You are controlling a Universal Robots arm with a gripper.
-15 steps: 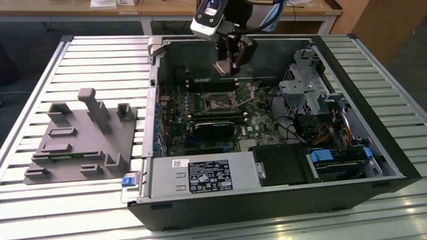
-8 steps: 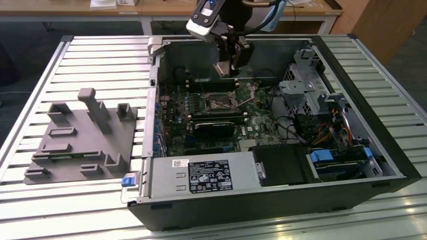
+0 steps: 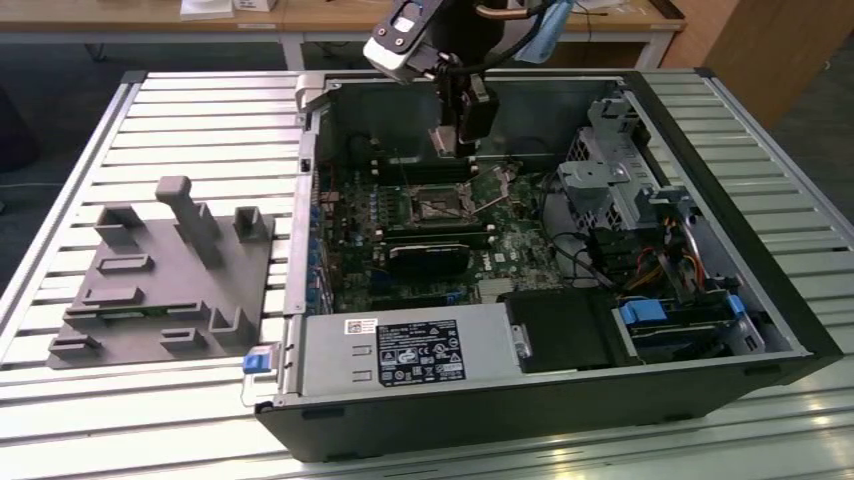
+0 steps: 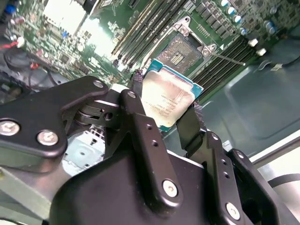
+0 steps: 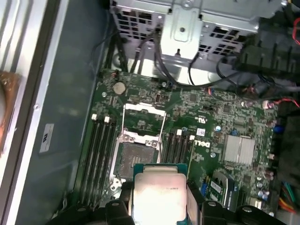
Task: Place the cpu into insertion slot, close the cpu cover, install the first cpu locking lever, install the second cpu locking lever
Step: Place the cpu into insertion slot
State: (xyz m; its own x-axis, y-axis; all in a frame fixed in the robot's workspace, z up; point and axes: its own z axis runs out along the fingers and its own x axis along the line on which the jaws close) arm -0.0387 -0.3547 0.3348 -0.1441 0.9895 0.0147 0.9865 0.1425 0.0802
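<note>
My gripper [image 3: 461, 148] hangs inside the open computer case, above the green motherboard. It is shut on the cpu [image 4: 169, 96], a flat square chip with a pale metal face, held by two opposite edges between the black fingers [image 4: 192, 124]. In the first wrist view the cpu [image 5: 158, 192] sits just short of the insertion slot [image 5: 135, 158], whose dark centre lies bare. The insertion slot [image 4: 180, 52] also lies beyond the chip in the second wrist view. The cpu cover [image 5: 143, 119], a silver frame with a square window, stands flipped open past the slot. A thin wire lever [image 4: 229, 58] sticks out beside the slot.
Long black memory slots [image 5: 101, 152] flank the socket on both sides. A silver drive cage [image 3: 614, 180] with cables fills the exterior view's right of the case. A labelled power supply [image 3: 400, 350] lies at the front. A grey fixture [image 3: 160, 270] sits on the slatted table.
</note>
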